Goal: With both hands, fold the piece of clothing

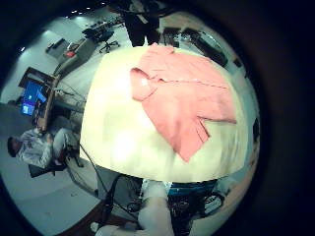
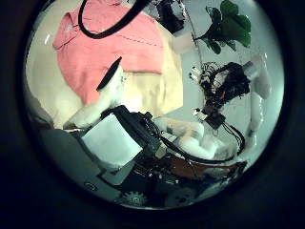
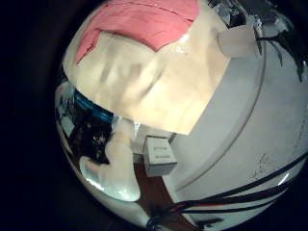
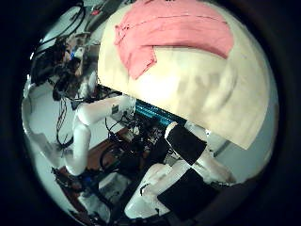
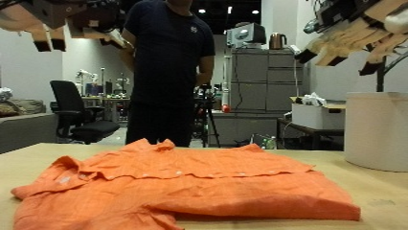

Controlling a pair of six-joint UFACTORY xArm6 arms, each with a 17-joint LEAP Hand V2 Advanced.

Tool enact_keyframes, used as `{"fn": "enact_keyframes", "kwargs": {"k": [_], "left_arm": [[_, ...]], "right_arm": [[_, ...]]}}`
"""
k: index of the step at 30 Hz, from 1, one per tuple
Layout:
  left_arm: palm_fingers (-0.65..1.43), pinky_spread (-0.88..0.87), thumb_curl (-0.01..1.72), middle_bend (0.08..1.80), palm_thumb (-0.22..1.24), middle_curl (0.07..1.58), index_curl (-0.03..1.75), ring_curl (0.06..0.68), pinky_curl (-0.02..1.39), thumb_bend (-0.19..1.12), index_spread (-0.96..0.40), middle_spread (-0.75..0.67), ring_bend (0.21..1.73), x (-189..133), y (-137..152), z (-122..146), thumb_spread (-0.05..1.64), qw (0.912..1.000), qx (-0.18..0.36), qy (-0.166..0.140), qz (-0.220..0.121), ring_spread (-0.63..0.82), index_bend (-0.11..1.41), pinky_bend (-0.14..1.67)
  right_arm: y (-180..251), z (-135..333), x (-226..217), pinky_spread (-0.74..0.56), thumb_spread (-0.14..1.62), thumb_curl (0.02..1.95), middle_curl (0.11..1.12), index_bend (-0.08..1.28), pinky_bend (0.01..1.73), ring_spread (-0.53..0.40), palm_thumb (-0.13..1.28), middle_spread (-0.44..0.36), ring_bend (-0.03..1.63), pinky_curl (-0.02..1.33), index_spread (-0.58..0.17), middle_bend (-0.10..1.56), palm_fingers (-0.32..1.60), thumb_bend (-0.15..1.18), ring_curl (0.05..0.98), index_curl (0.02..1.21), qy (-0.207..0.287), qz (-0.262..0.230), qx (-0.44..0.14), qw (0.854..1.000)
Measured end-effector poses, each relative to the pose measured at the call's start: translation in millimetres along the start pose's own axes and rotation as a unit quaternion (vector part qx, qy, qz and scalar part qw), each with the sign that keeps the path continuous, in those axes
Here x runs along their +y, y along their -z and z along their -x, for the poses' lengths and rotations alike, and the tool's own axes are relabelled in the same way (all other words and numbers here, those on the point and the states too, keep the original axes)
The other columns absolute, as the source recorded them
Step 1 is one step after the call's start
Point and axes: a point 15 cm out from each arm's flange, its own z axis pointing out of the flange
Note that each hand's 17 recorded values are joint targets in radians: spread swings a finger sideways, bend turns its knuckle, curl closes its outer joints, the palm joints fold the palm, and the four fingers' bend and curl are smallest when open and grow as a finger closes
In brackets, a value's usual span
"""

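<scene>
My left hand [image 5: 64, 19] and right hand [image 5: 351, 34] hang high above the table, away from the shirt, fingers relaxed and holding nothing. The shirt also shows on the table in the left little finger side palm view [image 1: 182, 93], beyond the left hand's own fingers [image 2: 114, 134] in the left thumb side palm view [image 2: 105, 43], in the right little finger side palm view [image 3: 140, 24] and in the right thumb side palm view [image 4: 174, 33].
A grey cabinet [image 5: 261, 86] and an office chair [image 5: 70, 105] stand behind the table. Bare table [image 1: 118, 138] surrounds the shirt.
</scene>
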Motion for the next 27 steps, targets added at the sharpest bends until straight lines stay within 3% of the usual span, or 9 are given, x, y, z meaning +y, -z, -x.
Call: {"fn": "enact_keyframes", "kwargs": {"k": [14,21,27], "left_arm": [[0.48,0.20,0.34,0.21,0.57,0.37,0.50,0.176,0.20,-0.02,-0.19,-0.08,0.26,-1.5,-3.2,-0.2,1.05,1.0000,-0.001,0.002,-0.009,0.24,0.24,0.19],[0.50,0.18,0.34,0.21,0.57,0.38,0.50,0.174,0.19,-0.02,-0.20,-0.10,0.26,-1.0,-27.7,-18.3,1.04,0.9982,-0.009,-0.040,0.044,0.25,0.24,0.18],[0.47,0.16,0.34,0.20,0.57,0.38,0.49,0.177,0.19,-0.02,-0.16,-0.05,0.28,-0.3,-59.8,-33.2,1.04,0.9883,-0.061,-0.095,0.103,0.25,0.19,0.20]], "right_arm": [[-2.7,1.1,1.3,0.42,1.17,0.27,0.29,0.18,0.26,0.270,0.61,0.113,0.20,0.32,-0.289,0.18,0.14,-0.02,0.265,0.31,0.003,0.006,-0.005,1.000],[-5.2,-1.4,0.4,0.42,1.18,0.27,0.29,0.18,0.26,0.270,0.61,0.113,0.20,0.32,-0.289,0.18,0.14,-0.02,0.265,0.31,-0.005,0.008,-0.006,1.000],[-6.1,-3.7,0.8,0.42,1.18,0.26,0.29,0.18,0.26,0.270,0.61,0.113,0.20,0.32,-0.289,0.18,0.14,-0.02,0.264,0.31,-0.011,0.011,-0.007,1.000]]}}
